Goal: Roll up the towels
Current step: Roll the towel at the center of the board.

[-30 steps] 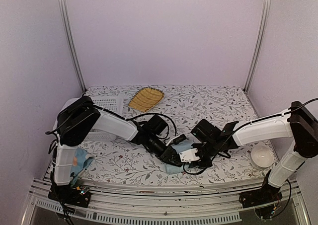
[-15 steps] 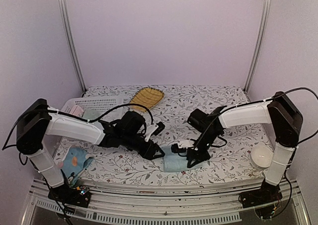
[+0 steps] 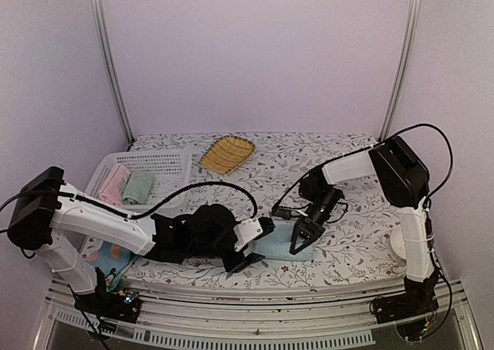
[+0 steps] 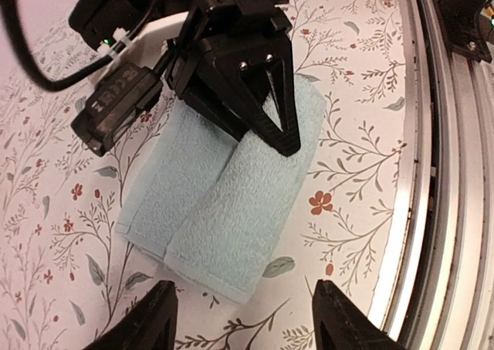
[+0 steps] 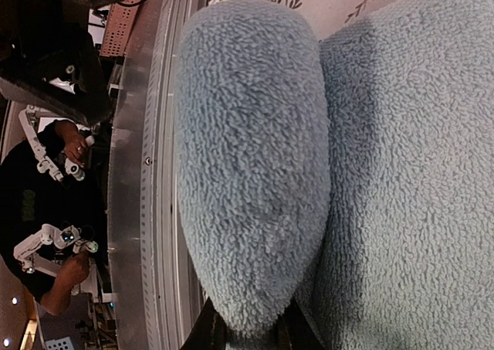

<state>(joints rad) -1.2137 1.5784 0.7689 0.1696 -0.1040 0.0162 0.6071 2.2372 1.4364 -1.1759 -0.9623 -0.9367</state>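
The plain blue towel [image 4: 224, 203], folded into two thick lobes, lies just ahead of the left gripper [image 4: 243, 300], whose fingers stand wide apart and touch nothing. The right gripper [image 5: 251, 336] pinches one lobe between its fingers. The printed towel [image 3: 116, 253] lies well apart from both.

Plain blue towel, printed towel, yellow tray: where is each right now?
Plain blue towel [image 4: 243, 211]: left wrist view, middle of its right-hand fold.
Printed towel [image 3: 116, 252]: top view, on its visible orange-printed patch.
Yellow tray [image 3: 226, 154]: top view, on its ribbed centre.
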